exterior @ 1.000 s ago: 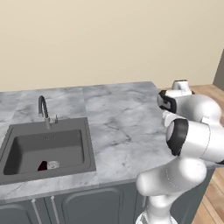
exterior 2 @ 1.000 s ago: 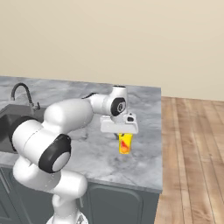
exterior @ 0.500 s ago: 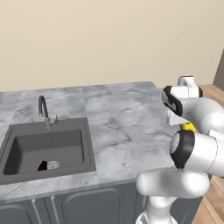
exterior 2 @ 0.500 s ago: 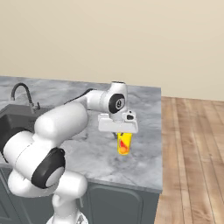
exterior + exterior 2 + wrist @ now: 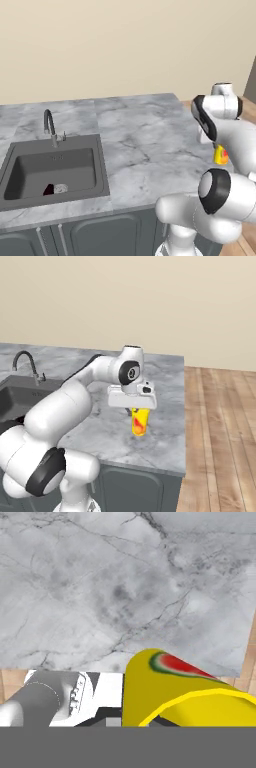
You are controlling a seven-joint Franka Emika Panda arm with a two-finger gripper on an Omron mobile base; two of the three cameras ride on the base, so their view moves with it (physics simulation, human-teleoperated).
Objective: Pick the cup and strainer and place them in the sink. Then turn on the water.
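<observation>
1. The gripper (image 5: 138, 412) is clenched on the cup (image 5: 139, 421), which hangs from it upright, its base well above the marble countertop (image 5: 165, 406) as far as the right base view lets one judge.
2. Taking the sink (image 5: 102, 170) as the landmark: the cup (image 5: 220, 156) is held well away from it, over the far end of the counter, near the counter's outer edge where the wooden floor (image 5: 220, 421) begins.
3. The cup is bright yellow with a red-orange mark on its side; in the hand view it (image 5: 170, 692) fills the lower right, rim towards the camera, with a red and green-edged patch on its wall.
4. Inside the sink, on the floor of the basin near the front wall, lies the strainer (image 5: 60, 188), a dark reddish shape beside the round pale drain.
5. The tap (image 5: 50, 125) stands on the sink's rear rim, a dark arched spout with a small lever beside it; no stream runs from it.
6. The countertop between the sink and the held cup is bare marble.
7. Dark grey cabinet doors (image 5: 100, 235) run below the sink's front edge.
</observation>
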